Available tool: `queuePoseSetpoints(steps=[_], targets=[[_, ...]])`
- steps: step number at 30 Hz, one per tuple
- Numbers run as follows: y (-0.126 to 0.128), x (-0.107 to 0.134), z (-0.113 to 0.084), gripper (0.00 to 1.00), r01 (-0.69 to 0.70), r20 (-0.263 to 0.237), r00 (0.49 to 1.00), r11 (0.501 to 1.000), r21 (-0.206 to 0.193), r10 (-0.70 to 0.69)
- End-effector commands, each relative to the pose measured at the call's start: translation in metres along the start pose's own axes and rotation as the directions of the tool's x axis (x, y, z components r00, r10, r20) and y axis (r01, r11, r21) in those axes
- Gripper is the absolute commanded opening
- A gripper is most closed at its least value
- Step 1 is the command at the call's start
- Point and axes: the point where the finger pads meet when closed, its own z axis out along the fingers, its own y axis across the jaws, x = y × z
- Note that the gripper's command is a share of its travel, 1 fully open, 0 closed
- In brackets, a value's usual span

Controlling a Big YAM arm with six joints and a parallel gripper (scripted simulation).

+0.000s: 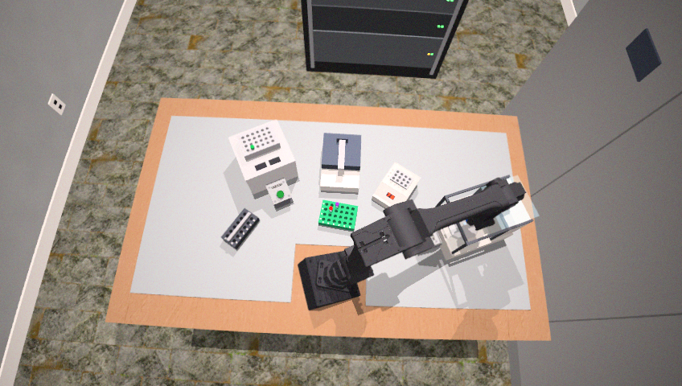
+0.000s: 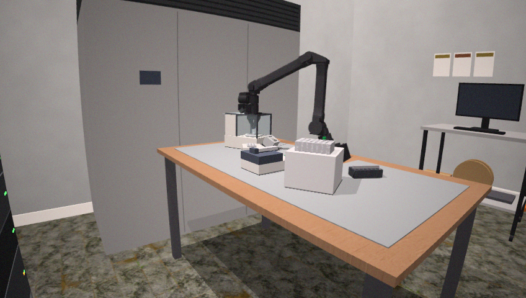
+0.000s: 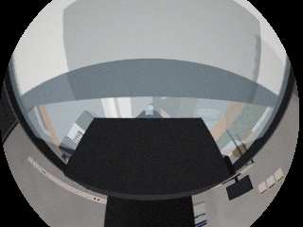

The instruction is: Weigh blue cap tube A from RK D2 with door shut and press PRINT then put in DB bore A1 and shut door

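While the fingers pinch tube, the scale's door stands open

With the arm (image 1: 408,229) (image 2: 320,90) stretched across to the scale (image 1: 470,250) (image 2: 237,141), its gripper (image 1: 481,220) (image 2: 253,127) (image 3: 150,114) points down into the glass box. The fingers are narrow and closed around the blue-capped tube (image 2: 253,131) (image 3: 150,109), which is inside that box, above the pan area. Whether the tube's bottom touches the pan, I cannot tell. The clear door (image 1: 525,203) sticks out past the box's far side, away from the front, leaving the top open. The print key and the lamp are too small or hidden to read.

Next to the scale stands the heating block (image 1: 396,183) (image 2: 269,149), its visible holes showing no blue cap. The navy-lidded machine (image 1: 345,160) (image 2: 262,158) comes next, then the tall white mixer (image 1: 268,162) (image 2: 313,169), where a green-capped tube (image 1: 252,146) (image 2: 324,138) stands. A black magnet block (image 1: 240,228) (image 2: 365,172) lies near the mixer. In the green rack (image 1: 338,215) are a red cap (image 1: 330,208) and a purple cap (image 1: 336,204). These stations sit on the mat of the worktop (image 1: 205,308) (image 2: 317,228).
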Motion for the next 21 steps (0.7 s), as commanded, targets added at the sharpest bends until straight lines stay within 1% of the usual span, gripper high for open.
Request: queuePoseSetpoints(steps=[1,21], targets=[[-0.0036,-0.0002,0.0079,0.09,0.003,-0.014,1.000,1.000,0.001,-0.003],[-0.0036,-0.0002,0.0079,0.09,0.003,-0.014,1.000,1.000,0.001,-0.003]])
